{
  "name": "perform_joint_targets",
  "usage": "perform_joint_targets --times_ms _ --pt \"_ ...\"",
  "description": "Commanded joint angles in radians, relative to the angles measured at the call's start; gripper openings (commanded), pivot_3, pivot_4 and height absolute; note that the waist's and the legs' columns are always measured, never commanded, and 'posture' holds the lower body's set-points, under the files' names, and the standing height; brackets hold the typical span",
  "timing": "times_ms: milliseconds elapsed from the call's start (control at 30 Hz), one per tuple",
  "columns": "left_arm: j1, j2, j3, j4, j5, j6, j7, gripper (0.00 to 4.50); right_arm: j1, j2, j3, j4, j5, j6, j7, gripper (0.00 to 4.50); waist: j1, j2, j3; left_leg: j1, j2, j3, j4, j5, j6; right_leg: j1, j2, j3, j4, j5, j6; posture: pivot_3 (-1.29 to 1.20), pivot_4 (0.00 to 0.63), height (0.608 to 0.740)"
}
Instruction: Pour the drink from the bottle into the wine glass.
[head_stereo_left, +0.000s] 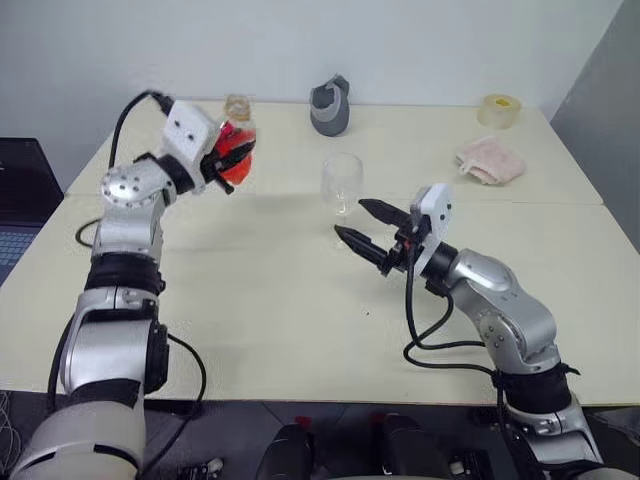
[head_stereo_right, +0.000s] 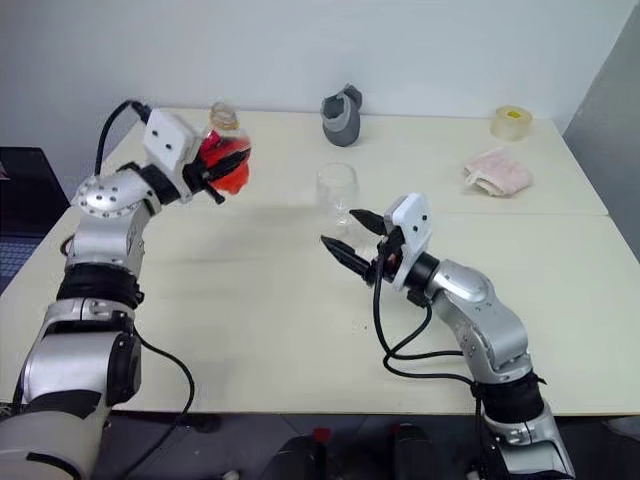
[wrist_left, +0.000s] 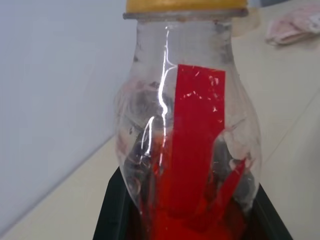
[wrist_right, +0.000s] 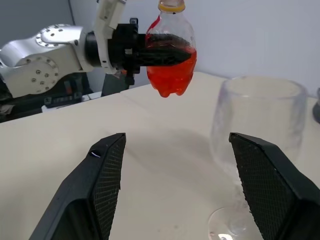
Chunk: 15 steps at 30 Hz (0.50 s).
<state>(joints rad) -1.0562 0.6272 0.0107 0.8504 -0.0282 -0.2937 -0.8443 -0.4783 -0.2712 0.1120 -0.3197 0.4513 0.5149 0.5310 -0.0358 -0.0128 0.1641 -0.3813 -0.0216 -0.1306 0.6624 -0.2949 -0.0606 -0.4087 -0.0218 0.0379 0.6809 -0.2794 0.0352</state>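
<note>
Two grippers noted: left gripper (wrist_right: 165, 56) clamped on the bottle (wrist_right: 172, 50) (light, thin-walled, best held at mid-body) above the desk (head_stereo_left: 250, 300) near its far left edge, right gripper (head_stereo_left: 362, 230) apart beside the fragile wine glass (head_stereo_left: 342, 185).

Upright yellow-ringed bottle (wrist_right: 171, 52) of red drink (wrist_right: 171, 75) — airborne, left of standing wine glass (head_stereo_left: 341, 184).

No legible text, not even on the bottle (wrist_left: 190, 150) label.
</note>
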Motion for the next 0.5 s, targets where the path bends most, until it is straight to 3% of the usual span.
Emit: perform_joint_targets --times_ms 33,267,500 --pt "-0.09 0.022 -0.029 0.075 0.046 -0.126 -0.039 0.95 -0.043 0.009 -0.027 0.005 -0.006 -0.018 -0.014 3.55 -0.005 0.0 0.0 0.0 0.0 0.0 0.0 0.0 0.0 0.0 0.0 0.0 0.0 0.0 0.0 0.0 0.15 0.74" --pt "-0.225 0.014 -0.105 0.252 0.144 -0.318 -0.083 0.95 -0.079 0.034 -0.019 0.075 -0.043 -0.054 -0.019 3.55 -0.022 0.0 0.0 -0.001 0.0 0.0 0.0 0.0 0.001 -0.002 0.0 0.001 0.001 0.0 0.0 0.0 0.15 0.74" --pt "-0.309 0.015 -0.185 0.347 0.274 -0.442 -0.01 0.95 -0.091 0.059 -0.015 0.101 -0.066 -0.073 -0.015 3.55 -0.024 0.0 0.0 -0.001 -0.001 0.0 0.0 0.0 0.001 -0.002 0.0 0.001 0.001 0.0 0.0 0.0 0.15 0.74"
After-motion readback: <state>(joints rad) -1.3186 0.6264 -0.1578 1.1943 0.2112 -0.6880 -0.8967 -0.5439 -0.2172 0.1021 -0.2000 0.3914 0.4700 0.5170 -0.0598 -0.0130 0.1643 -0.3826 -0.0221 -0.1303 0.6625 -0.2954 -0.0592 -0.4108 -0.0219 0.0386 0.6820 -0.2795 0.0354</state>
